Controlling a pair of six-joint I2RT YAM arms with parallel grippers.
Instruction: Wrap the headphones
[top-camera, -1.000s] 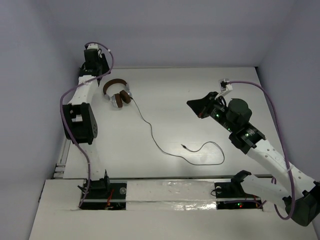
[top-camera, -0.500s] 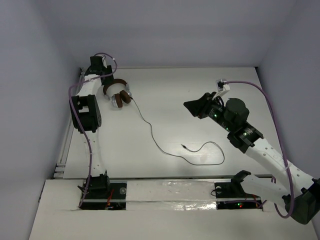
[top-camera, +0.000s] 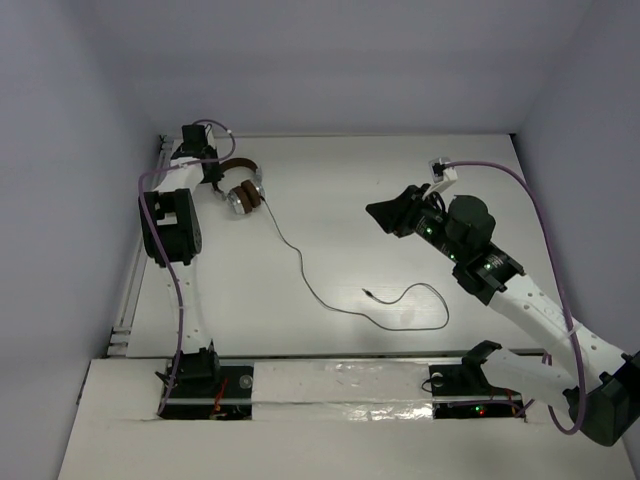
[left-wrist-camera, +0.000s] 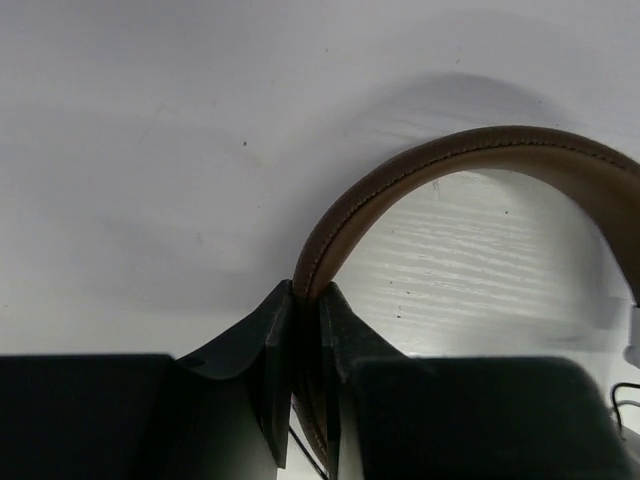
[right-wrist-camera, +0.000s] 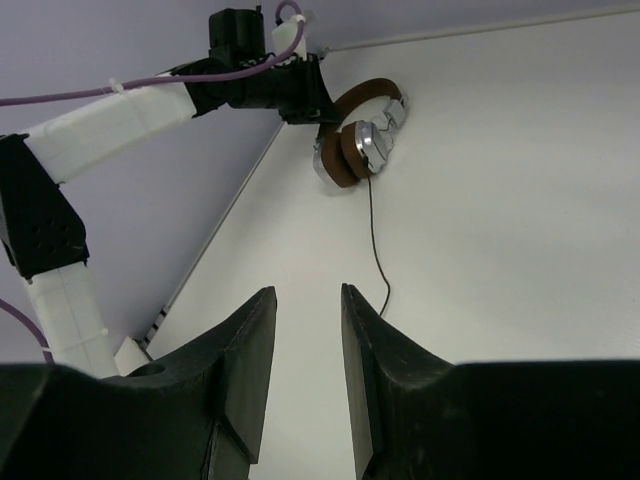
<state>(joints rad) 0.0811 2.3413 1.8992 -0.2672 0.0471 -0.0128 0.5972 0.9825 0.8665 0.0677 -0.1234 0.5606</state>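
Brown headband (left-wrist-camera: 420, 165) of the headphones (top-camera: 243, 190) sits pinched between the closed jaws of the left gripper (left-wrist-camera: 307, 300), near the table's (top-camera: 400, 160) far left corner. Their thin cord (top-camera: 300, 258) trails loose toward the middle. Well apart, the right gripper (right-wrist-camera: 308, 300) hovers partly open, holding nothing.

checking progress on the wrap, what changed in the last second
The left gripper came down at the far corner and shut on the headband of the headphones, shifting them slightly. The cord lies as before; the right gripper hovers about where it was.
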